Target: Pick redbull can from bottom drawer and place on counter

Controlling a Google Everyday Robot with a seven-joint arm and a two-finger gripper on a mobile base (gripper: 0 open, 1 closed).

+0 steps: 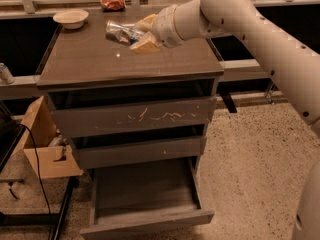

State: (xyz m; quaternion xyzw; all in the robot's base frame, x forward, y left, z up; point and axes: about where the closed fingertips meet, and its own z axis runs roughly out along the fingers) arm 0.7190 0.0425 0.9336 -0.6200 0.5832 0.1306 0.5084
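1. Gripper point(141, 33), at the end of the white arm reaching in from the right, hangs over the rear half of the counter point(100, 66).
2. Tan fingers point(146, 44) are clamped on the redbull can point(119, 32), which lies nearly sideways and points left; I cannot tell whether it touches the slab.
3. Bottom drawer point(145, 196) stands pulled out at floor level, below the scratched drawer front point(135, 118).
4. White bowl point(70, 18) sits at the counter's back left corner, and a red-orange snack bag point(112, 2) lies on the ledge behind.
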